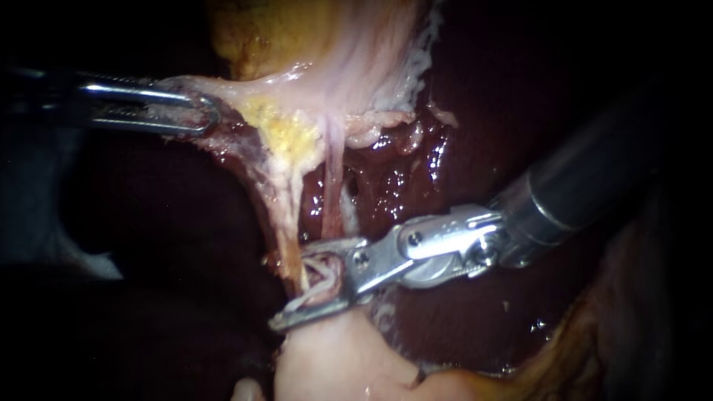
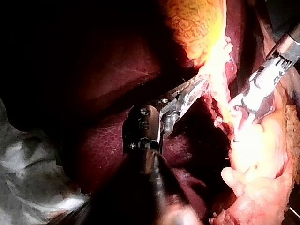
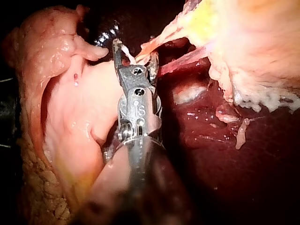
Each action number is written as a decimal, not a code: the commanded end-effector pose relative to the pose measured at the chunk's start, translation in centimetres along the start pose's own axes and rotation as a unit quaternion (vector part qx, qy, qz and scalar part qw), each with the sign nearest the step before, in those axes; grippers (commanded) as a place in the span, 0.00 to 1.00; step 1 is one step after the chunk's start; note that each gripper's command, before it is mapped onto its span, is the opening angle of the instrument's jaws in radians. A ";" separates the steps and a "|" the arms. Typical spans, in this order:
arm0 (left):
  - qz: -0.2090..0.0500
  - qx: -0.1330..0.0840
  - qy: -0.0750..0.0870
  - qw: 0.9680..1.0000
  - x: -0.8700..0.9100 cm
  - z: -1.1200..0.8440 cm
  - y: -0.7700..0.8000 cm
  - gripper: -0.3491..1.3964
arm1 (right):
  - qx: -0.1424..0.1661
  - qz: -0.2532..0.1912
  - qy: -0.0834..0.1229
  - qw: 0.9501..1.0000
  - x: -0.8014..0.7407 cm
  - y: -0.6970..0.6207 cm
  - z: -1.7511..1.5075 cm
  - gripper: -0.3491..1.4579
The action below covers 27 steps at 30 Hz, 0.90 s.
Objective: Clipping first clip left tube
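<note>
The left tube [image 1: 286, 215], a pale frayed strand, runs down from the gallbladder [image 1: 260, 30] beside the thinner pink right tube [image 1: 333, 186]. My right instrument [image 1: 312, 286] comes in from the right, and its jaws stand open astride the lower end of the left tube, one on each side. In the right wrist view its jaws [image 3: 135, 51] show a gap with whitish strands between them. My left instrument [image 1: 208, 115] is shut on the edge of the gallbladder tissue and holds it stretched to the left; it also shows in the left wrist view [image 2: 192, 89].
Dark red liver [image 1: 460, 312] lies behind and below the tubes. A pale smooth lump of tissue [image 1: 334, 364] sits right under the right instrument's jaws. Yellow fat [image 1: 286, 130] clings where the tubes meet the gallbladder.
</note>
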 end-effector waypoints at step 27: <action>0.000 0.000 0.000 1.000 0.00 0.00 0.00 0.00 | 0.023 0.022 0.025 0.999 0.49 -0.36 0.32 0.39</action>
